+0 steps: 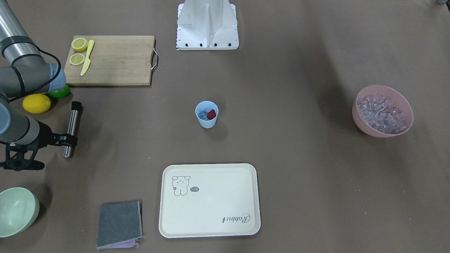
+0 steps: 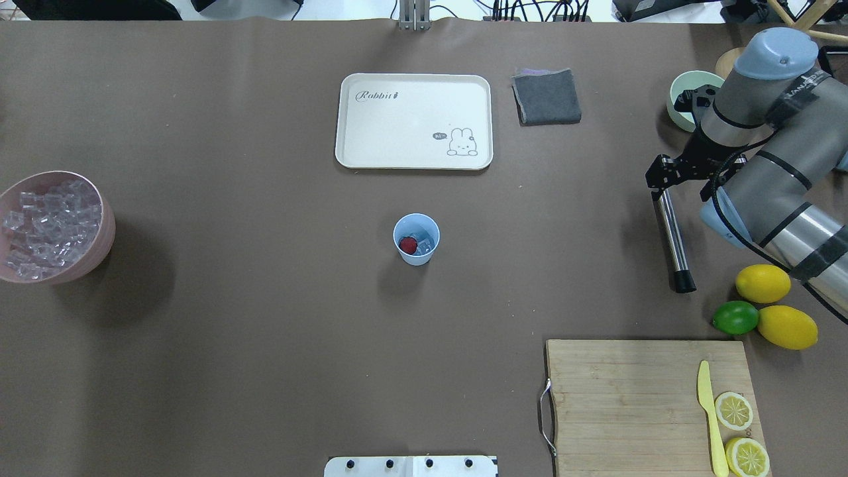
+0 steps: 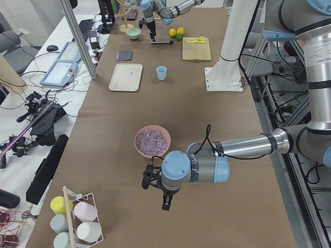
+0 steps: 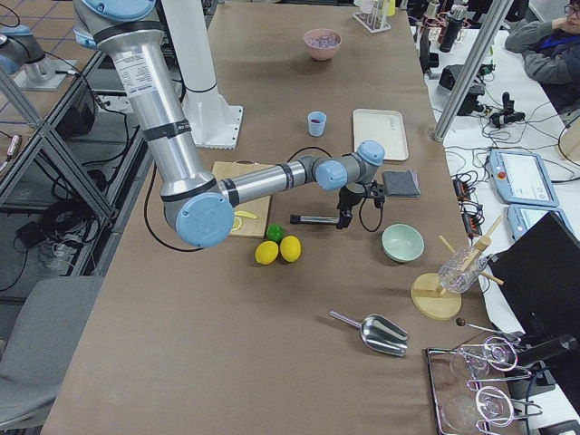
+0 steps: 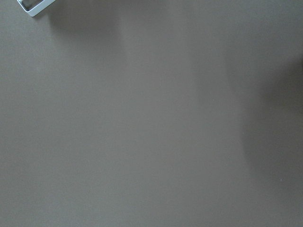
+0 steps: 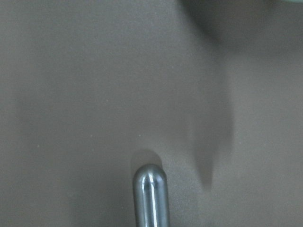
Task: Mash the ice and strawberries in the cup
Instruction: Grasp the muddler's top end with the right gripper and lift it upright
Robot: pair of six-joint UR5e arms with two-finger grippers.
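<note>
The light-blue cup (image 1: 206,121) stands mid-table and also shows in the overhead view (image 2: 416,255). Inside it lie a red strawberry (image 1: 211,114) (image 2: 408,245) and a little clear ice (image 1: 203,115) (image 2: 426,243). A pink bowl (image 1: 359,121) (image 2: 106,228) at the table's left end holds several more ice cubes. My right gripper (image 1: 68,139) (image 2: 662,189) is open around a steel muddler (image 1: 72,121) (image 2: 673,242) near its rounded end (image 6: 150,198), low over the table. My left gripper (image 3: 165,199) hangs past the pink bowl; I cannot tell whether it is open or shut.
A cream tray (image 2: 414,119), a grey cloth (image 2: 546,96) and a pale green bowl (image 2: 682,99) sit along the far side. Two lemons (image 2: 762,283), a lime (image 2: 735,317) and a cutting board (image 2: 629,397) with lemon halves and a yellow knife lie near the right arm.
</note>
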